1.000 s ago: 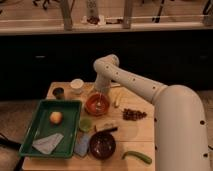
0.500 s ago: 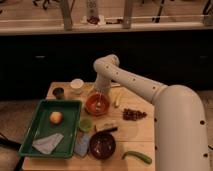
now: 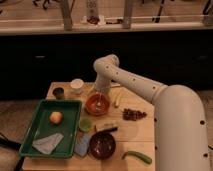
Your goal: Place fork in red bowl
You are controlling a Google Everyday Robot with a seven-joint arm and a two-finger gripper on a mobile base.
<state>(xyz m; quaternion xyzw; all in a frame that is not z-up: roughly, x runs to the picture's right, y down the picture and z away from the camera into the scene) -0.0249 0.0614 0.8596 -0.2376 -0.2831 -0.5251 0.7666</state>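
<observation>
Tabletop [image 3: 140, 131] of pale wood, carrying everything listed below, left to right.

Far left: green tray [image 3: 36, 131], holding a round orange-yellow fruit [image 3: 56, 117] toward its back and a pale blue cloth [image 3: 47, 143] near its front edge.

Behind tray, at back left: small dark cup [image 3: 59, 92], then a white cup [image 3: 76, 86] just beside it.

Right of tray: lime-green cup [image 3: 85, 124], with a flat bluish item [image 3: 82, 144] in front of it.

Centre: red bowl [image 3: 97, 105], round and shallow, bright orange-red. Claw [image 3: 99, 99] positioned directly over the bowl, above its rim; arm [image 3: 135, 84] reaching in from the right. Fingers: cannot tell whether apart or together. Fork [image 3: 99, 104] seen as a thin pale streak inside the bowl below the claw; cannot tell whether gripped or resting.

In front of red bowl: dark stick-like item [image 3: 105, 129], then maroon-brown bowl [image 3: 102, 146] near the front edge.

Right of red bowl: stubby pale yellow piece [image 3: 117, 99], just beside the rim. Farther right: dark reddish cluster [image 3: 133, 114]. Front right: green pepper-like vegetable [image 3: 137, 157], lying flat.
</observation>
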